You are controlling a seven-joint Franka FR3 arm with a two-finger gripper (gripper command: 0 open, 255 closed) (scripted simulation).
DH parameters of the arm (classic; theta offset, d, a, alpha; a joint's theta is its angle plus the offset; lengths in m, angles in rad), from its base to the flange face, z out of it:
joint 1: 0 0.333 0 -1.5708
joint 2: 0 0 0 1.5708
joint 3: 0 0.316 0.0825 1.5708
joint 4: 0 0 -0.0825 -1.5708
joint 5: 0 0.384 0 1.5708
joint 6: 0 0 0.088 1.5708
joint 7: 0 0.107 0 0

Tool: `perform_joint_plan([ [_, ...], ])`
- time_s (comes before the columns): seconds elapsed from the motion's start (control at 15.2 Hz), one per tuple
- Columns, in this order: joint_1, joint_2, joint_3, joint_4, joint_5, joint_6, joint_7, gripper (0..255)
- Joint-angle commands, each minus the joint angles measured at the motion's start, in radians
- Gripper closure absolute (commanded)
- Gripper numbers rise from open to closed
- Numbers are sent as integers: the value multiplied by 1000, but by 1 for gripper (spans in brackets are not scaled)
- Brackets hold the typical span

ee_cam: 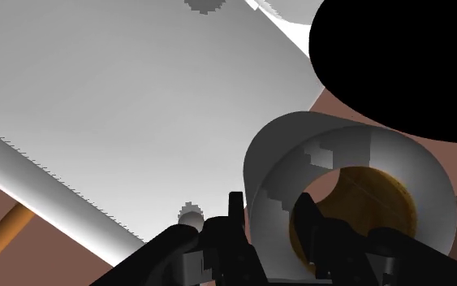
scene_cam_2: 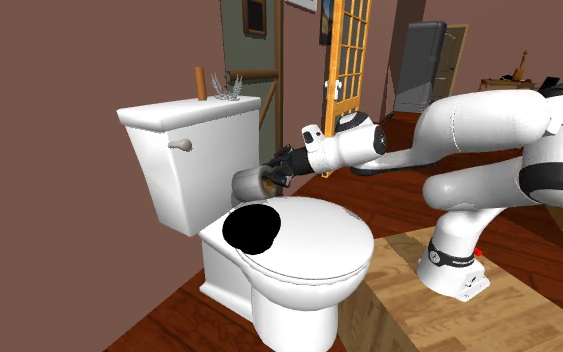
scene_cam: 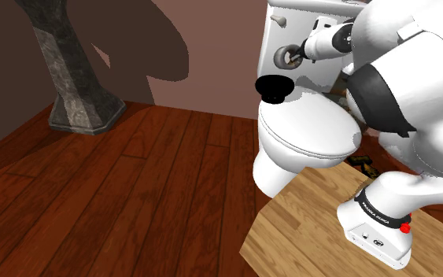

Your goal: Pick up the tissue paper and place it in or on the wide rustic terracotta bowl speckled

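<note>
— One wall of the tissue roll [ee_cam: 277, 166] was found clamped by the gripper [ee_cam: 272, 218], with one finger set inside the hollow core and the other outside. Why was it gripped so?
— A firm hold on a soft cylinder was probably intended. The roll was held on its side in the air, close above the black bowl [scene_cam_2: 252, 228] on the toilet lid [scene_cam_2: 324, 255], before the tank [scene_cam_2: 184, 175].
— And its look?
— Grey layers were shown wound round a brown tube.
</note>
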Motion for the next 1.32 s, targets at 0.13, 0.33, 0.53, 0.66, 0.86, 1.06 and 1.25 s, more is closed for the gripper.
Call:
perform_joint_plan([
  [0.13, -57, -79, 69, -32, 104, 70, -23, 255],
  [0.33, -87, -129, 115, -53, 169, 111, -31, 255],
  [0.53, -118, -186, 171, -74, 242, 154, -38, 255],
  [0.66, -118, -186, 171, -74, 242, 154, -38, 255],
  [0.86, -118, -186, 171, -74, 242, 154, -37, 255],
  [1.06, -118, -186, 171, -74, 242, 154, -37, 255],
  [1.25, -118, -186, 171, -74, 243, 154, -37, 0],
])
